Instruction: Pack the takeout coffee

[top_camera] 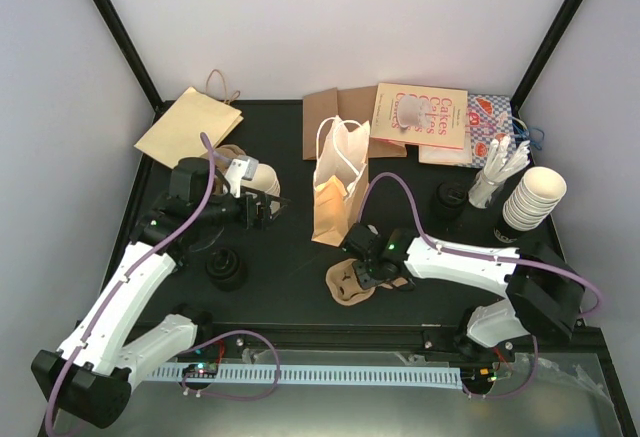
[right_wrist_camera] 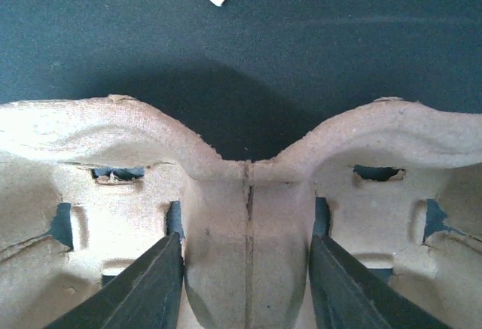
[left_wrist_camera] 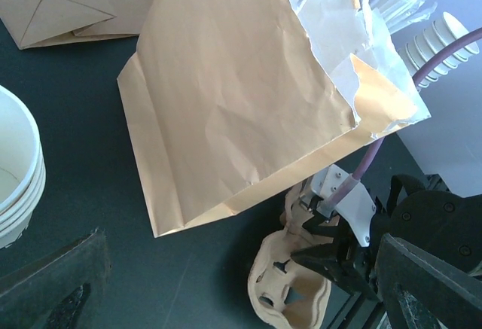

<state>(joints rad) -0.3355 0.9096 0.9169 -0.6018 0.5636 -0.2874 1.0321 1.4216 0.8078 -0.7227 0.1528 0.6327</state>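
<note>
From above, your left gripper stands wide open, left of the upright tan bag; the coffee's black lids sit on the table beside that arm. The left wrist view shows stacked white cups at its edge. In the right wrist view, your right gripper closes around the pulp tray's centre ridge.

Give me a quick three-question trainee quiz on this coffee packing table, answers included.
1. True or false: the right end effector straddles the centre ridge of the brown moulded pulp cup tray.
2. Which stands upright mid-table: A) tan paper bag, B) kettle, C) toaster?
3. Fill in: the left end effector is ___ and holds nothing.
Key: 1 true; 2 A; 3 open.
</note>
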